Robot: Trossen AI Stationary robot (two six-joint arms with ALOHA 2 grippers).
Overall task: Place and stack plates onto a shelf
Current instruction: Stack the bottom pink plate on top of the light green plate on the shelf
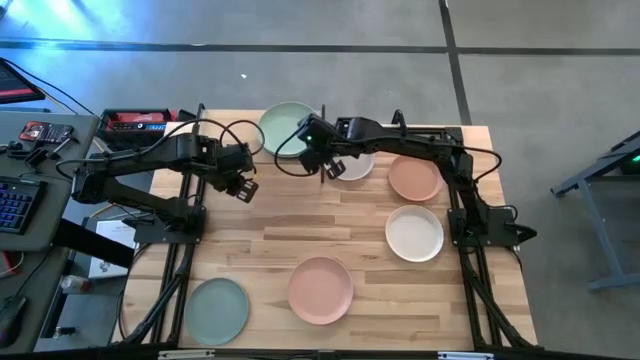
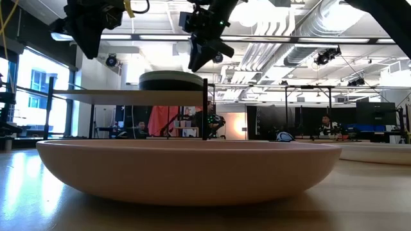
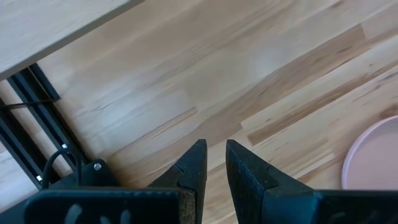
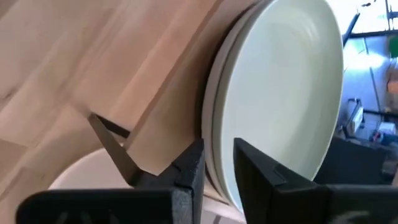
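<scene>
The shelf [image 1: 225, 140] stands at the table's far side, a pale board [image 2: 115, 96] on black uprights. A stack of plates, sage green on top [image 1: 288, 127], rests on the board [image 4: 180, 99]; it shows in the low view [image 2: 171, 79] and the right wrist view [image 4: 280, 81]. My right gripper [image 1: 328, 166] hovers just off the stack's near right rim with a narrow gap between its fingers [image 4: 217, 165], touching nothing I can see. A beige-grey plate [image 1: 358, 166] lies on the table below it. My left gripper [image 1: 242, 187], narrowly open [image 3: 216, 165], hangs over bare tabletop near the shelf's front.
Loose plates lie flat on the table: terracotta [image 1: 415, 178], white [image 1: 414, 232], pink [image 1: 320, 290] and pale grey-green [image 1: 216, 310]. The pink plate fills the low view's foreground [image 2: 186, 167]. Bare wood lies between the shelf and the near plates. People sit in the room behind.
</scene>
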